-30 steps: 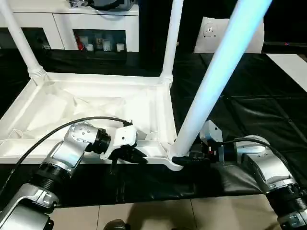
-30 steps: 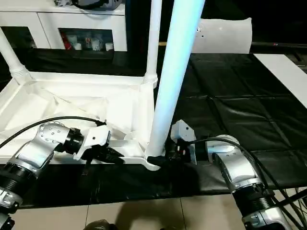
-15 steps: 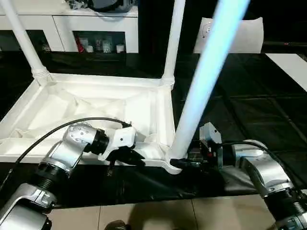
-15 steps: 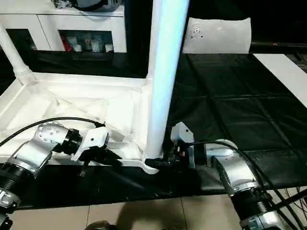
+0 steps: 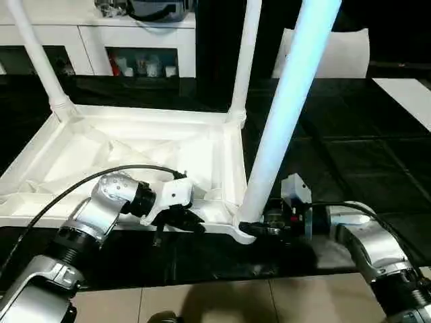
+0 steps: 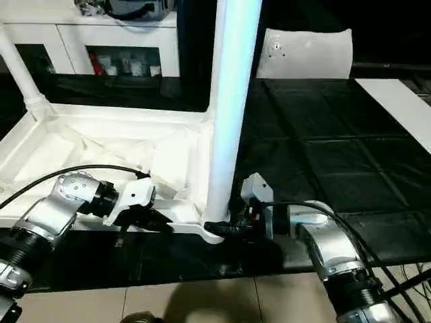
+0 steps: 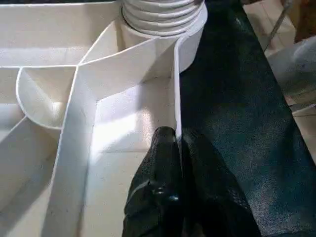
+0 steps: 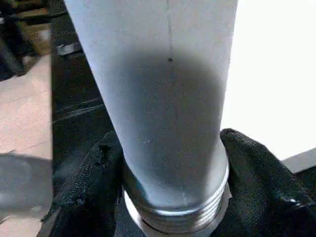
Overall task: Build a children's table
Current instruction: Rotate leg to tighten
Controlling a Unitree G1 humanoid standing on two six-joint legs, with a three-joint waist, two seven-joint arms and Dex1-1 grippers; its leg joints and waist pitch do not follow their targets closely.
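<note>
Left gripper [image 7: 178,163] pinched narrow on near side wall of tabletop [image 5: 135,151], which lies underside-up on black-covered work table [image 5: 350,155]. Right gripper [image 8: 170,168] clasps base of near-corner leg [image 5: 286,108], fingers [image 8: 256,173] either side just above threaded collar. Farther: two legs [image 5: 244,60] upright in far corner sockets. Beyond: white cabinet [image 5: 101,33].

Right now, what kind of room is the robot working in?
Probably an indoor room set up as a workshop: a black mat covers a work table, a white cabinet with small things on its shelves stands behind, and the upside-down tabletop lies on the mat.
</note>
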